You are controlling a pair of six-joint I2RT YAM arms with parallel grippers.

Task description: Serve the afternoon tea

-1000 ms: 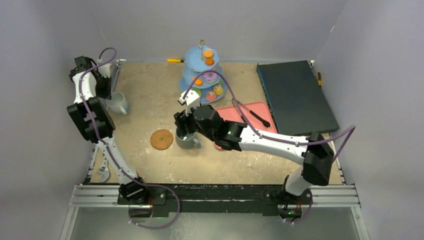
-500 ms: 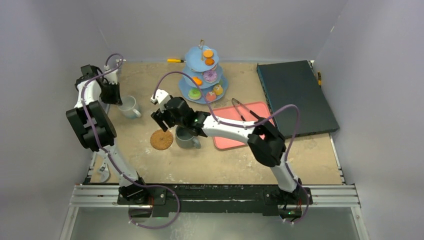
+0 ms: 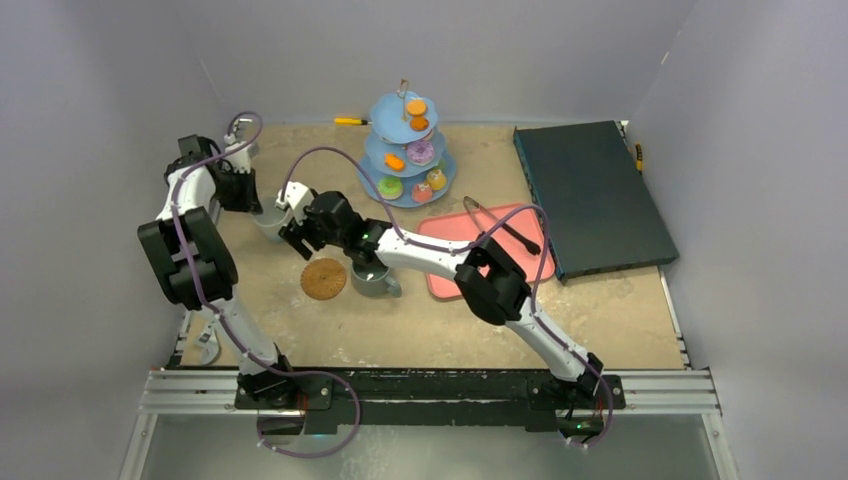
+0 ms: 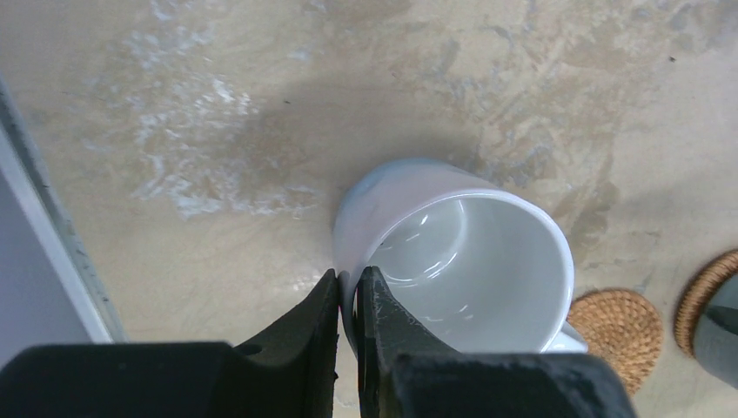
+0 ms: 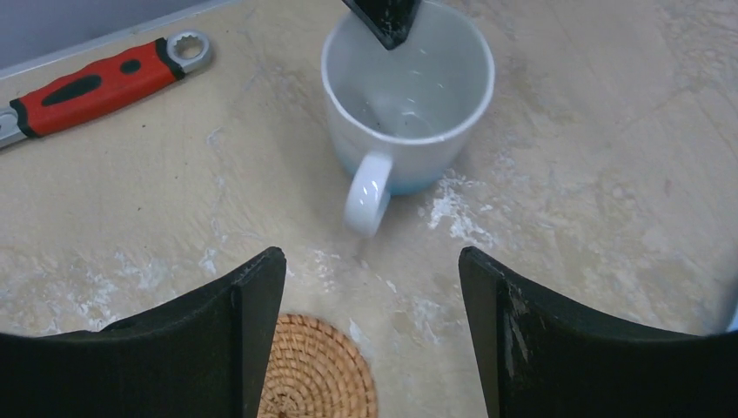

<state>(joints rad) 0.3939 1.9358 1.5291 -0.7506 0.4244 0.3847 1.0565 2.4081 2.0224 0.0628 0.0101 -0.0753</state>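
AFTERNOON TEA: The left gripper (image 4: 350, 280) pinches the rim of a glossy white ceramic mug (image 4: 452, 252) at the left of the sandy tabletop (image 3: 300, 160), with one finger inside. It is hard to judge whether the mug rests on the table or sits just clear of it. The right gripper (image 5: 372, 270) hangs with its jaws wide apart above a round woven brown coaster (image 5: 318, 370), and the mug's handle points toward it. A blue three-tier stand (image 3: 388, 110) of small cakes stands at the back.

soft even overhead light, faint shadows, small glints inside white mug (image 4: 470, 261)
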